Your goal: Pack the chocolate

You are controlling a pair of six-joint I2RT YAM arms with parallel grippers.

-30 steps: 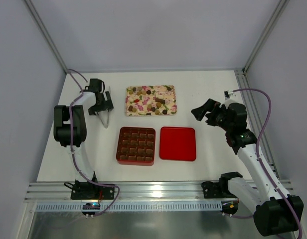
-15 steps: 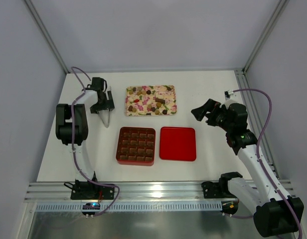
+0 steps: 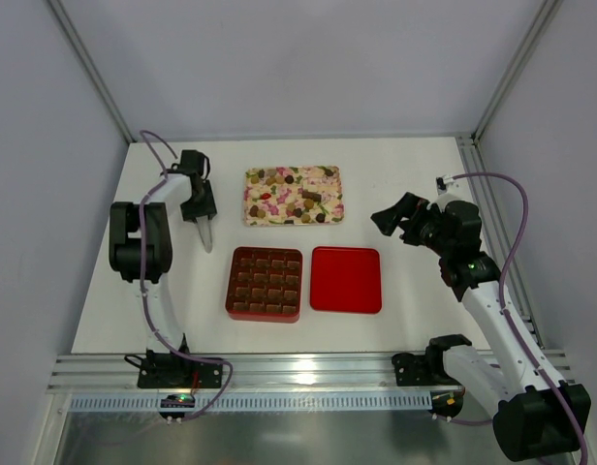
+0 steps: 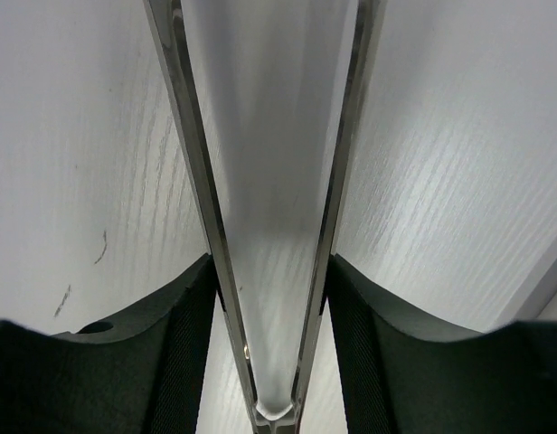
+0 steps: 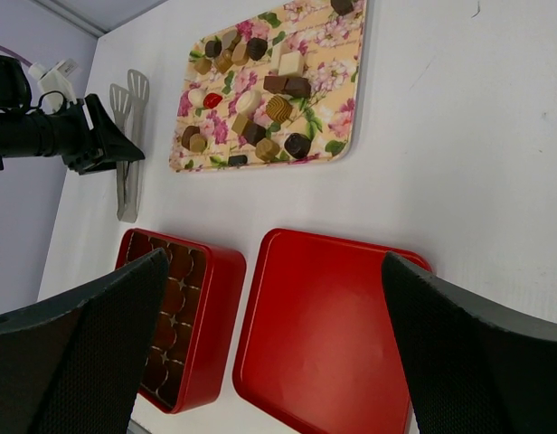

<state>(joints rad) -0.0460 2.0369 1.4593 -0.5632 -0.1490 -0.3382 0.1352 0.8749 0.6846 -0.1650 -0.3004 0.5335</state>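
The chocolate lies as several small brown pieces on the floral tray, and shows in the right wrist view too. The red box with brown cells stands in front of it, its flat red lid beside it on the right. My left gripper is left of the tray, its fingers closed against both arms of metal tongs lying on the table. My right gripper is open and empty, up above the table right of the lid.
The tongs point toward the box's left side. White tabletop runs around the box and tray. Frame posts and grey walls close in the back and sides. A rail runs along the near edge.
My left gripper has narrowed around the tongs' handle end and shifted slightly back. The right arm, box, lid and tray have not moved.
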